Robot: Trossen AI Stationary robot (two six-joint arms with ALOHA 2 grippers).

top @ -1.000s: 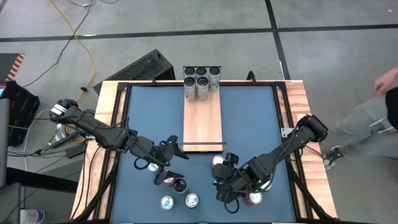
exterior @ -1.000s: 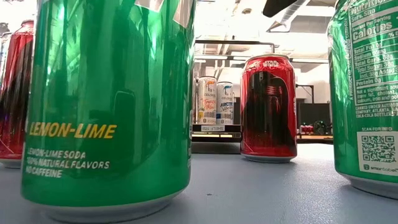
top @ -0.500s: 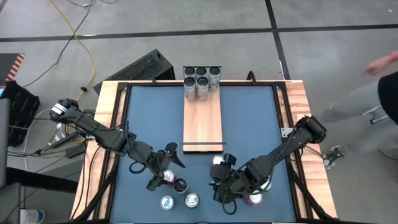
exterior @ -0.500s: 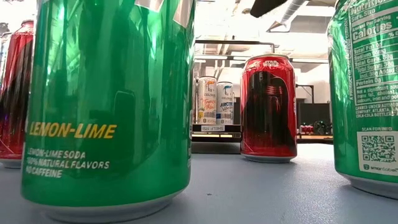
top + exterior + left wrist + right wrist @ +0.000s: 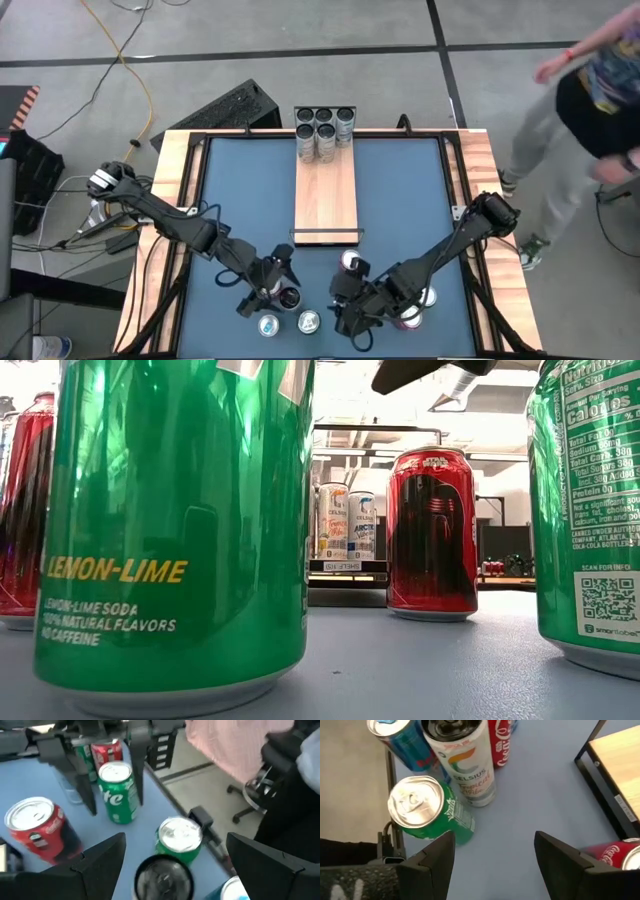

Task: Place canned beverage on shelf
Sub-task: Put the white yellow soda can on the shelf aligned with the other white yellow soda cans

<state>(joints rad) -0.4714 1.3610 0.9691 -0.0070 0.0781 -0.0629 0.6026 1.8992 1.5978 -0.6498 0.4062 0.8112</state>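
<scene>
Even, bright overhead light falls on the blue table [image 5: 400, 200], leaving only faint, soft shadows beneath both arms. At table height, the nearest green lemon-lime can [image 5: 180, 530] carries broad white glare and mirrored streaks, while the ceiling beyond it burns out to white. The passing person [image 5: 590, 90] is smeared by motion blur. Past the left gripper's fingers [image 5: 100, 857], the whole scene is soft and blurred.

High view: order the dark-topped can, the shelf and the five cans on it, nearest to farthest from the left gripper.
1. dark-topped can, beside the left gripper, front.
2. shelf, table middle.
3. five cans, shelf's far end.
</scene>
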